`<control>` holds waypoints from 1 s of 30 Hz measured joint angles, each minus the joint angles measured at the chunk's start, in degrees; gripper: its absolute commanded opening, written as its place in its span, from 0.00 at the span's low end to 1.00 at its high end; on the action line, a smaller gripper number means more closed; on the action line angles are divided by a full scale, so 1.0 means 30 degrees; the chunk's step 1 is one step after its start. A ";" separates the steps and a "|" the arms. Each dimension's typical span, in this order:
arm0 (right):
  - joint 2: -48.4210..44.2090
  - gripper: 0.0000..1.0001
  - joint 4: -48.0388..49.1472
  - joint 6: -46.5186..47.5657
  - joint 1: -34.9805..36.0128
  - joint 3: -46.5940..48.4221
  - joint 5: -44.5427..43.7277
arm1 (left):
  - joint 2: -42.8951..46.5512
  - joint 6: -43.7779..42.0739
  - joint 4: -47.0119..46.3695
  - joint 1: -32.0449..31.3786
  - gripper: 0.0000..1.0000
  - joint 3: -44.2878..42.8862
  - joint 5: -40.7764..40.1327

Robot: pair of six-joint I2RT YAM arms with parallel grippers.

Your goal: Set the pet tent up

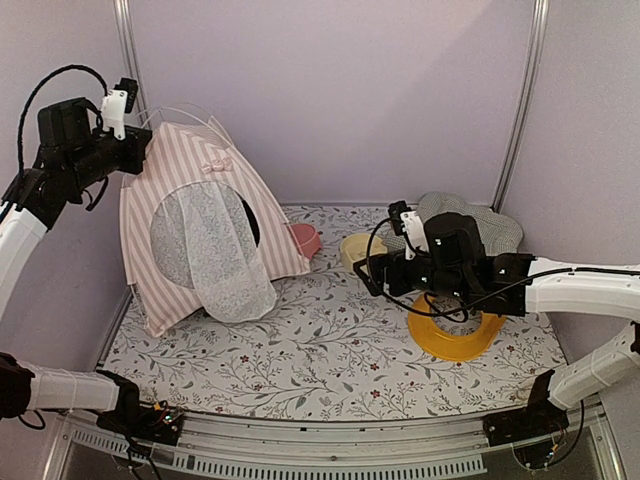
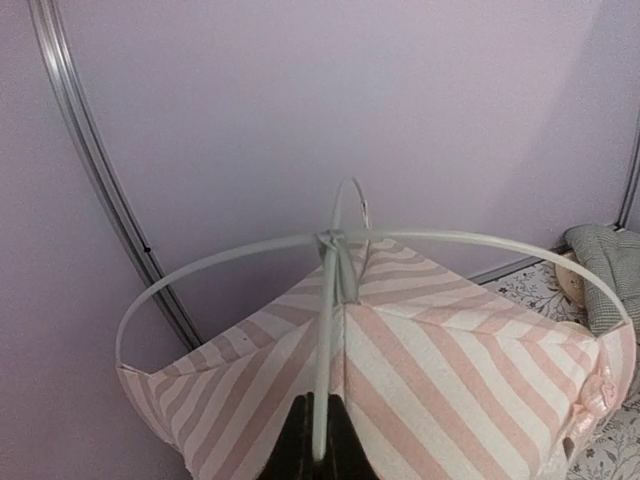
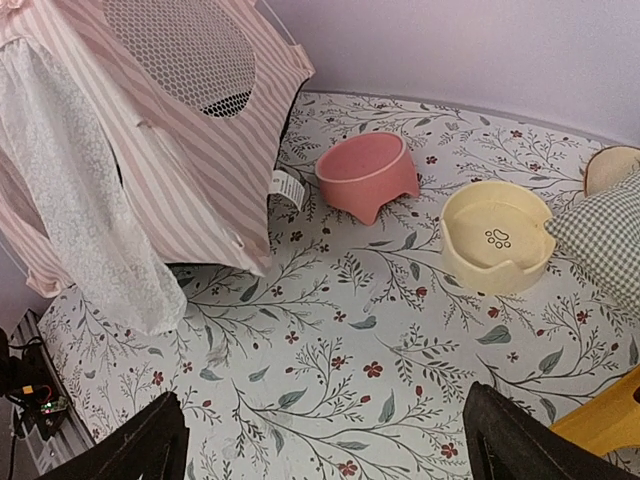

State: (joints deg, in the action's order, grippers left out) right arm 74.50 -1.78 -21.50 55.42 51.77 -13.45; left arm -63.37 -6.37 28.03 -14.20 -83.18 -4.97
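Note:
The pink-and-white striped pet tent [image 1: 190,215] stands upright at the back left of the floral mat, its white sheer door flap [image 1: 225,260] hanging over the round opening. It also shows in the left wrist view [image 2: 440,380] and the right wrist view [image 3: 190,150]. My left gripper [image 2: 318,452] is shut on a thin white pole [image 2: 325,340] that runs up to the crossing of the poles at the tent's top. In the top view the left gripper [image 1: 128,150] sits at the tent's upper left corner. My right gripper [image 3: 325,440] is open and empty above the mat, right of the tent.
A pink bowl [image 3: 368,175] stands by the tent's right corner, a cream bowl [image 3: 497,235] further right. A green-and-white checked cushion [image 1: 480,225] lies at the back right. A yellow ring [image 1: 455,330] lies under the right arm. Walls close the back and sides.

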 measured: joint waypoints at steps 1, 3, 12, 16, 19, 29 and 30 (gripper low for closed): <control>0.0117 0.98 -0.0117 -0.0073 -0.0022 0.0029 0.0095 | -0.0022 0.0051 0.0007 0.0182 0.00 0.0058 -0.0248; 0.0240 0.98 -0.0240 -0.0138 -0.0102 0.0051 0.0233 | -0.0022 0.0160 0.0051 0.0568 0.00 0.0226 -0.0692; 0.0517 0.97 -0.0291 -0.0211 -0.0350 0.0117 0.0699 | 0.0102 0.0364 -0.0197 0.1559 0.00 0.2011 -0.1107; 0.0590 0.97 -0.0313 -0.0233 -0.0452 0.0117 0.0845 | 0.0510 0.0372 -0.0437 0.1581 0.00 0.3592 -0.0998; 0.0590 0.97 -0.0342 -0.0284 -0.0495 0.0117 0.0911 | 0.1027 0.0408 -0.0780 0.1581 0.00 0.4670 -0.0823; 0.0962 0.97 -0.0415 -0.0539 -0.0619 0.0117 0.1107 | 0.2688 0.0153 -0.2688 0.1632 0.02 0.7184 0.2361; 0.1035 0.97 -0.0408 -0.0554 -0.0641 0.0124 0.1129 | 0.2747 0.0124 -0.3075 0.1632 0.02 0.7446 0.3133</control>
State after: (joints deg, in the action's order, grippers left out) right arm 77.60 -3.01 -23.16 53.49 52.14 -10.07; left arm -55.13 -6.00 18.81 -9.30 -60.84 4.43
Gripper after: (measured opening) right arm 0.973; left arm 0.023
